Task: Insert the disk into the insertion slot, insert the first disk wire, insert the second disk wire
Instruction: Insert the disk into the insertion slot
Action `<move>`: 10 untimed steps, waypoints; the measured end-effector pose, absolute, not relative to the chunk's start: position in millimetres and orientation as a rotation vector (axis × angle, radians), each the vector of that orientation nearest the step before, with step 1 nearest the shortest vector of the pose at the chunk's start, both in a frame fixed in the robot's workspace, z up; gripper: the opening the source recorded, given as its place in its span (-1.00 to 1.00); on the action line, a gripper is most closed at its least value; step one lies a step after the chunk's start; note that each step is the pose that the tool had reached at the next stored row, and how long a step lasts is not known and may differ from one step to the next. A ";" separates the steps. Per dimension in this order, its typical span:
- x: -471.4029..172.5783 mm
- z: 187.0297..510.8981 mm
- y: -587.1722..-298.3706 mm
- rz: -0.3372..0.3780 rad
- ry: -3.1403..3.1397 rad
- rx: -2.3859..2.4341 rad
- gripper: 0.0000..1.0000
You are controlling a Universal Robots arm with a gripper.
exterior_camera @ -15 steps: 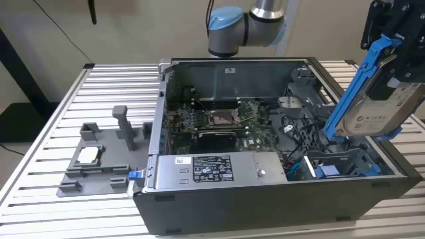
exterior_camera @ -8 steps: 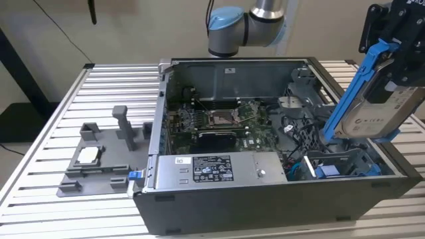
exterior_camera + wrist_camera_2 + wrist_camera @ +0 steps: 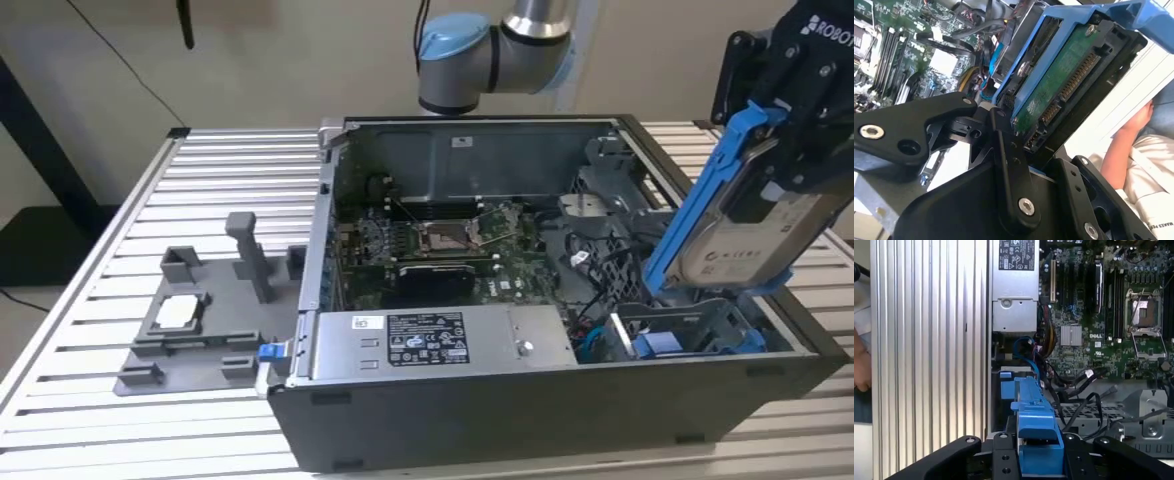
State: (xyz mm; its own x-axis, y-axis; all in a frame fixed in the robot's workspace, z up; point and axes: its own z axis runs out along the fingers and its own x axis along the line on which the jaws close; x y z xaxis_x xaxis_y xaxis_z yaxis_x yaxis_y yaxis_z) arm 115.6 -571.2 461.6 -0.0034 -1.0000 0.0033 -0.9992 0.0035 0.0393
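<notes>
Disk, a flat silver-grey hard drive with a white label in a bright blue plastic carrier, hangs steeply tilted, clenched in the black end effector. A ribbed aluminium table carries an open dark grey metal computer case. Inside it are a grey labelled power-supply box and the insertion slot, a narrow blue-fitted cage bay just beneath the disk's lower end.

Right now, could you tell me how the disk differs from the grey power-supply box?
The disk is held tilted on edge by the pincer above the case; the power-supply box sits flat inside it. The disk wears a blue carrier; the box is bare grey. Both carry labels.
</notes>
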 end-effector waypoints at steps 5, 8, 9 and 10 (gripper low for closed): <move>115.7 452.6 -571.2 -0.040 -2.199 2.201 -0.35; 115.6 447.1 -571.2 -0.039 -2.199 2.201 -0.35; 115.6 445.2 -571.2 -0.039 -2.199 2.201 -0.35; 115.6 443.3 -571.2 -0.040 -2.199 2.201 -0.35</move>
